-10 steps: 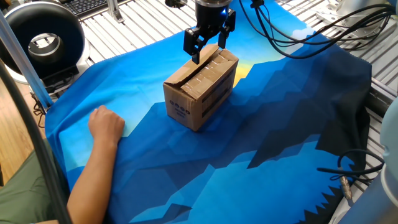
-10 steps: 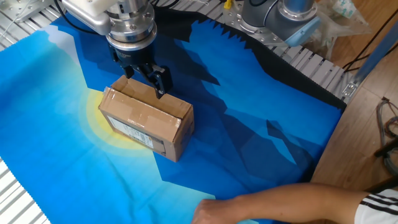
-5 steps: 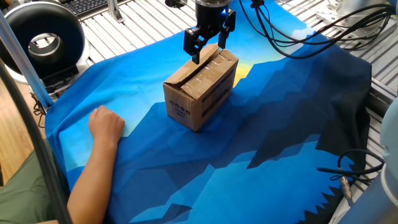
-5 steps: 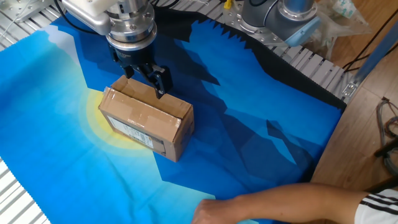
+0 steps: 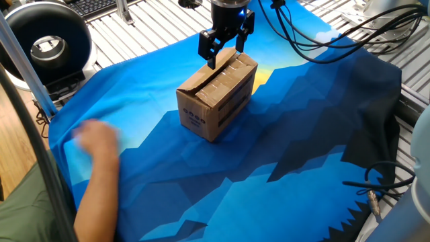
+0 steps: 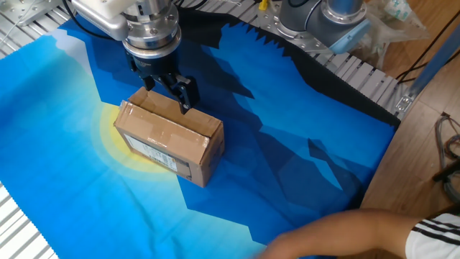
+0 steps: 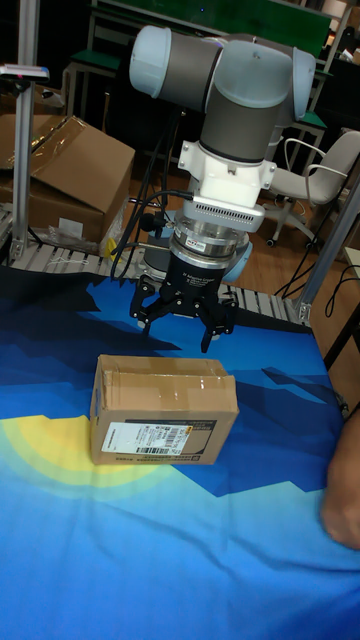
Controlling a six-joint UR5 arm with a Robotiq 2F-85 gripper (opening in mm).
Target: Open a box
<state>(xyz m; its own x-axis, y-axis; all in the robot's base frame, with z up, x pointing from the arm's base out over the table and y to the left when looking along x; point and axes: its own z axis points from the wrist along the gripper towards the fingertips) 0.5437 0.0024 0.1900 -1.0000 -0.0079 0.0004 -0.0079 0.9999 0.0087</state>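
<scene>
The box [image 5: 218, 94] is a small brown carton standing on the blue cloth, its top flaps lying down with tape along the seam; it also shows as the box [image 6: 169, 140] and the box [image 7: 165, 410], with a white label on one long side. My gripper [image 5: 225, 52] hangs open just above the box's far top edge, one finger [image 6: 187, 95] down by that edge. In the tall fixed view my gripper [image 7: 178, 325] sits just behind and above the carton. Nothing is between the fingers.
A person's hand [image 5: 97, 144], blurred, is on the cloth left of the box; the same arm [image 6: 345, 234] and hand [image 7: 345, 510] show at the frame edges. A round black device [image 5: 44, 44], cables [image 5: 322, 33] and a large carton [image 7: 70, 175] stand off the cloth.
The person's hand has slid away from the box, blurred by motion. My gripper and the box have not moved.
</scene>
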